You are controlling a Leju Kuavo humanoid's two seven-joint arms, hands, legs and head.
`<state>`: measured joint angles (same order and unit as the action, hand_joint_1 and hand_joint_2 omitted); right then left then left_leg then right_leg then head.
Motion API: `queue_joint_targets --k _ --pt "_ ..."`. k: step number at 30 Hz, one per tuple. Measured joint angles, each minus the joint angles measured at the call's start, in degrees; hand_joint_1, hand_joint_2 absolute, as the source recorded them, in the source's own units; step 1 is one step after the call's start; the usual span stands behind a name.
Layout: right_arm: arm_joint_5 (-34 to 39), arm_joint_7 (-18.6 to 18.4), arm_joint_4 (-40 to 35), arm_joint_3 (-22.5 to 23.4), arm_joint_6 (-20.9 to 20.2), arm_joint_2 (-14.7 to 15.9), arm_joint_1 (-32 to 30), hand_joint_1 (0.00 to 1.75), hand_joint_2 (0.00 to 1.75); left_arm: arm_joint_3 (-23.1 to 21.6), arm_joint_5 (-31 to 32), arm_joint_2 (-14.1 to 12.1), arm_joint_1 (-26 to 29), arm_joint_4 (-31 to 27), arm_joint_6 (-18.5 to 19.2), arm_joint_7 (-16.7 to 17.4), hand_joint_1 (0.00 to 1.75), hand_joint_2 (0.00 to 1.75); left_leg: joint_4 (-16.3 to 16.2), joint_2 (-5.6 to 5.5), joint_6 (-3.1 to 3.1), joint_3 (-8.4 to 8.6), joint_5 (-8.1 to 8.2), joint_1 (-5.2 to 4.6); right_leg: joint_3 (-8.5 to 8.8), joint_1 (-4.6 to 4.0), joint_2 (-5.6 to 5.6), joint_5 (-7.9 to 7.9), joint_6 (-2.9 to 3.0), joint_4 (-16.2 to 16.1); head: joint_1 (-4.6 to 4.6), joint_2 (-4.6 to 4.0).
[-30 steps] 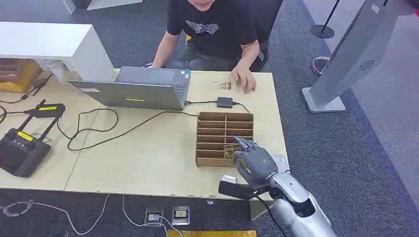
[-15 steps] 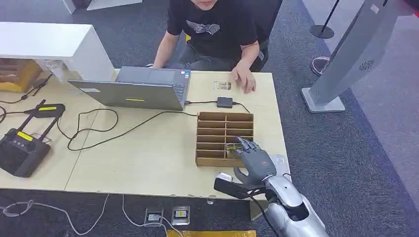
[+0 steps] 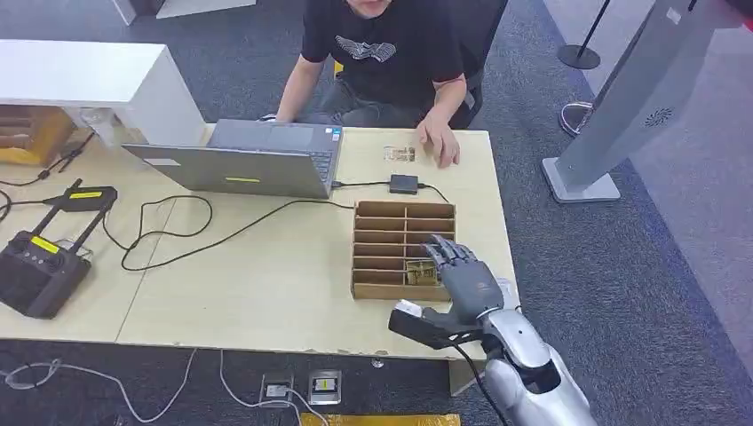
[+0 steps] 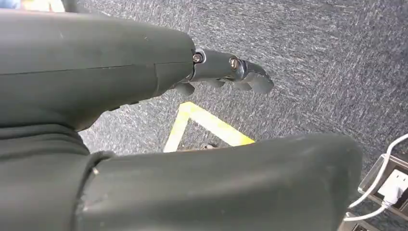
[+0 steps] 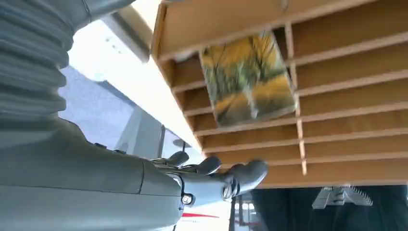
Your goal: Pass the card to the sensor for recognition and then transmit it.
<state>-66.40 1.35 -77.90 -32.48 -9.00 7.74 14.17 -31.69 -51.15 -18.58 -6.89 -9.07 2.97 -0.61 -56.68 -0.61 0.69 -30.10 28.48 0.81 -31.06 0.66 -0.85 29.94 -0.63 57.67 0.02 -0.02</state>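
Observation:
A yellow-green card (image 3: 419, 272) stands in a near-right slot of the wooden slotted box (image 3: 382, 222); the right wrist view shows this card (image 5: 248, 79) tilted between the box's dividers (image 5: 337, 115). My right hand (image 3: 466, 282) hovers over the box's near-right corner, fingers spread, holding nothing; its fingers (image 5: 240, 173) are a little short of the card. A small black sensor (image 3: 404, 184) lies on the table beyond the box, cabled to the laptop. My left hand (image 4: 207, 67) hangs above the carpet and holds nothing.
A person sits behind the table (image 3: 266, 284), one hand (image 3: 439, 142) resting next to a second card (image 3: 400, 154). A grey laptop (image 3: 253, 160) and black cables (image 3: 178, 240) lie at centre left. A controller sits far left. A grey kiosk (image 3: 622, 115) stands at right.
My right hand has shifted slightly to the right and further over the box's near-right corner, with the fingers raised a bit. The card and the person have not moved.

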Motion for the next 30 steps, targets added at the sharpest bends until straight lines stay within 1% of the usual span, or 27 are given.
queue_joint_targets --k 4,11,13,16,18,21,24,30 --pt "-0.5 0.24 -1.8 1.38 -1.16 0.04 0.78 0.0 1.75 -0.11 -0.37 0.0 0.0 0.0 -0.13 0.0 0.0 0.0 0.0 0.01 0.0 0.01 0.0 0.0 0.0 0.0 0.04 0.0 0.0 0.0 -0.02 0.02" --pt "-0.5 0.46 -3.98 3.09 -1.91 0.09 1.08 0.0 1.75 -0.22 -0.59 -0.02 0.0 0.0 -0.13 0.0 0.0 0.0 0.0 0.01 0.0 0.0 0.0 0.0 -0.01 0.0 0.03 0.0 0.0 0.0 -0.02 0.0" --pt "-0.5 0.72 -5.21 4.11 -3.31 0.11 1.42 0.0 1.75 -0.24 -0.79 -0.04 0.0 0.0 -0.11 0.0 0.0 0.0 0.0 0.01 0.0 0.0 0.0 0.0 -0.01 0.0 0.04 0.0 0.0 0.0 -0.02 0.02" --pt "-0.67 1.46 -9.12 6.55 -7.61 0.09 2.76 0.0 1.75 -0.61 -1.11 -0.24 0.0 0.02 0.17 0.0 0.0 0.0 0.0 0.01 0.0 0.01 0.0 0.0 -0.01 0.0 0.04 0.0 0.0 0.0 0.0 0.02" --pt "-1.42 1.95 -10.12 7.02 -8.66 0.09 3.22 0.0 1.75 -1.07 -1.25 -0.35 0.0 0.02 0.52 -0.04 0.0 0.0 0.0 0.03 0.0 0.02 0.0 0.01 0.01 -0.01 0.06 0.0 0.0 0.0 0.02 0.02" --pt "-2.67 2.54 -9.75 6.93 -8.46 0.0 2.92 0.0 1.75 -1.55 -1.66 -0.37 -0.02 0.02 1.03 -0.2 0.0 0.0 0.0 0.03 0.0 -0.01 0.0 0.0 0.0 0.0 0.04 0.0 0.0 0.0 0.0 0.0" --pt "-3.45 3.23 -8.57 6.78 -7.13 0.0 2.95 0.0 1.75 -2.25 -1.77 -0.5 -0.06 0.02 1.16 -0.3 0.0 0.0 0.0 0.02 0.0 -0.01 0.0 0.0 0.0 0.0 0.05 0.0 0.0 0.0 0.02 0.0" --pt "-3.5 4.31 -5.66 6.38 -6.08 0.0 3.03 0.0 1.75 -3.3 -1.75 -0.7 -0.09 0.02 1.99 -0.61 0.0 0.0 0.0 0.02 0.0 -0.01 0.0 0.0 0.0 0.0 0.04 0.0 0.0 0.0 -0.02 0.02"
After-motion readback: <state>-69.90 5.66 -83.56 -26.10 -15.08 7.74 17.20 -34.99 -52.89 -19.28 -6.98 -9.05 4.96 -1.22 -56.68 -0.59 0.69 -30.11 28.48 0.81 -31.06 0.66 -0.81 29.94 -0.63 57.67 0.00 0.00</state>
